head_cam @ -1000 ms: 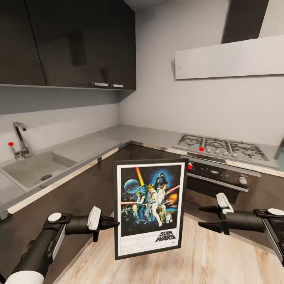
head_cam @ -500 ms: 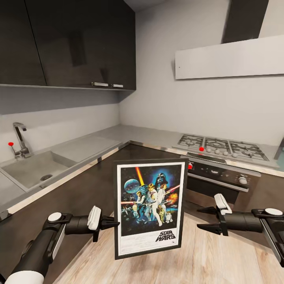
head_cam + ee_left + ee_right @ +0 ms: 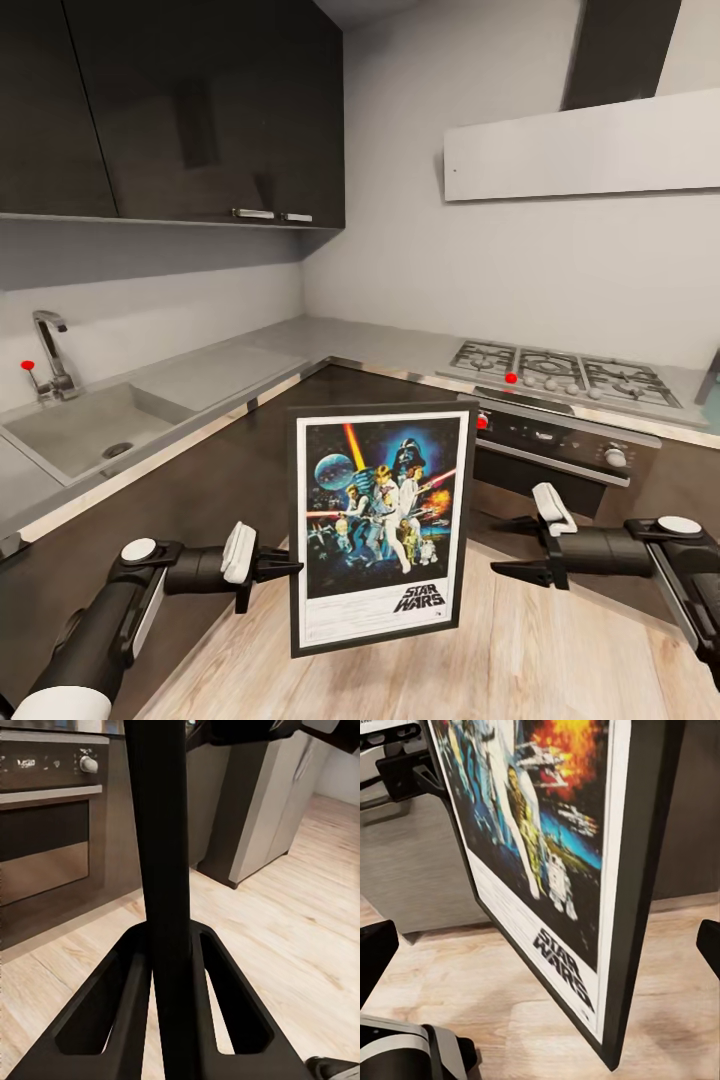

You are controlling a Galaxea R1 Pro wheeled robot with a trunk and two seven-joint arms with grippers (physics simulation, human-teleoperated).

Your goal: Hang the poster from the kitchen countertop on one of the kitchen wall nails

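closest to the camera, the left gripper [image 3: 285, 568] is clamped on the left edge of the poster [image 3: 378, 520], about halfway up. in the left wrist view the dark frame edge [image 3: 166, 892] runs straight between the two fingers [image 3: 112, 1012], squeezed from both sides. so the poster is up in the air, upright, facing the robot, hanging over the wooden floor [image 3: 560, 660] and off the kitchen countertop [image 3: 230, 370]

on the other side the right gripper [image 3: 522, 546] sits just beside the poster's right edge, apart from it, jaws spread wide and holding nothing. its wrist camera looks right across the printed face [image 3: 540, 847]

handling-wise i'd guess it's light and stiff, a thin flat frame, but a one-sided pinch on a narrow edge means it could twist or slide in the grip. taking the opposite edge at the same height with the right gripper looks like the sane way to steady it. the front may be smooth, so grab the frame, not the face

further back: the sink [image 3: 75, 430] and tap [image 3: 50, 355] on the left run, the hob [image 3: 560, 375] and oven [image 3: 560, 455] on the right, dark upper cabinets [image 3: 170, 110] above. can't make out any wall nails on the pale wall from here
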